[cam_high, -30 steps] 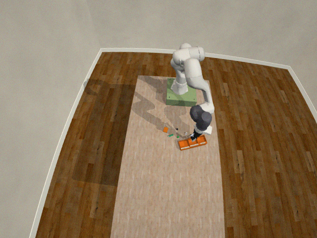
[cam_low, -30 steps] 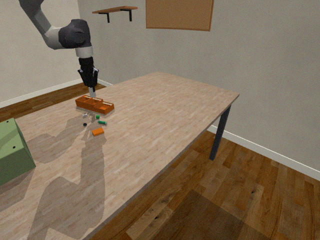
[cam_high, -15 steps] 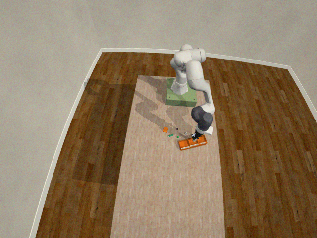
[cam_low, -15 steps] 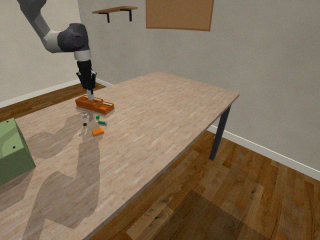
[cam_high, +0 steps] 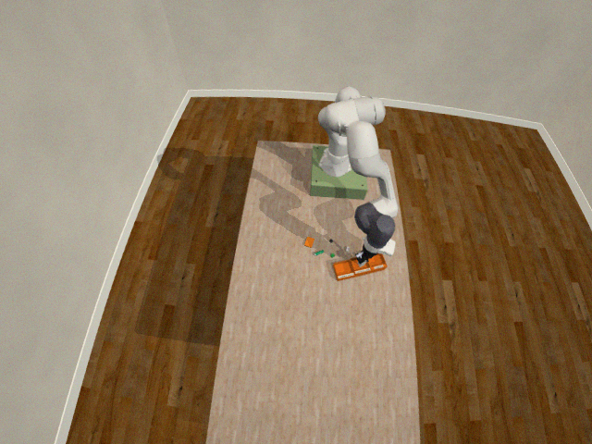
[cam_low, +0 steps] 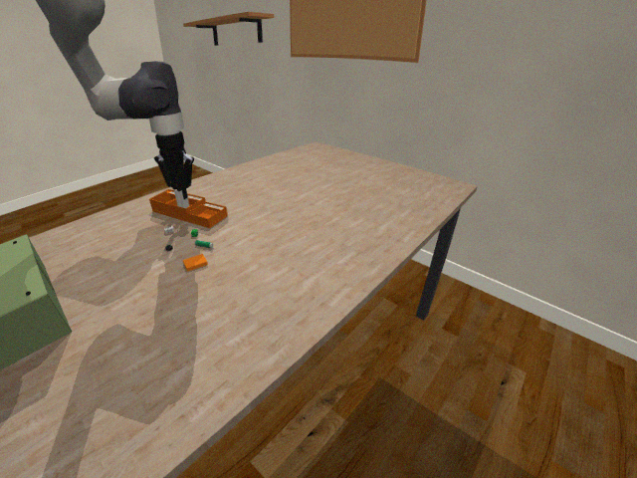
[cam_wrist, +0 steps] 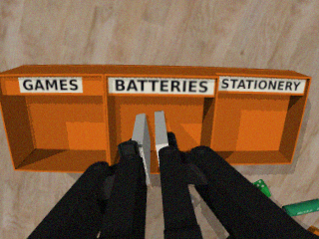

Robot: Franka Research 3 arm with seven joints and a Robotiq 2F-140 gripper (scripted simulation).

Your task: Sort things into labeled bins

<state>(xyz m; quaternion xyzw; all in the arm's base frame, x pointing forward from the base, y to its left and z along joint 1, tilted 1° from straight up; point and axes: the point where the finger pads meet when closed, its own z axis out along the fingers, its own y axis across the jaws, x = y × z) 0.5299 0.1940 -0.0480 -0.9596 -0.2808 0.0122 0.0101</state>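
An orange bin [cam_wrist: 152,119] has three compartments labelled GAMES, BATTERIES and STATIONERY; all three look empty. It also shows in the top and exterior views [cam_high: 360,266] [cam_low: 188,206]. My gripper [cam_wrist: 152,126] hangs just over the BATTERIES compartment, slightly open, and I see nothing between its fingertips [cam_low: 180,197]. On the table beside the bin lie a green battery [cam_low: 203,243] [cam_wrist: 302,207], a small green cube [cam_low: 194,232] [cam_wrist: 262,187], a grey cylinder [cam_low: 168,229], a small black thing [cam_low: 168,247] and an orange flat block [cam_low: 195,262] [cam_high: 308,241].
The green base block [cam_high: 339,180] of the arm stands at the back of the table. The table's edge [cam_low: 359,288] runs along the side away from the bin, with a dark leg [cam_low: 437,262] below.
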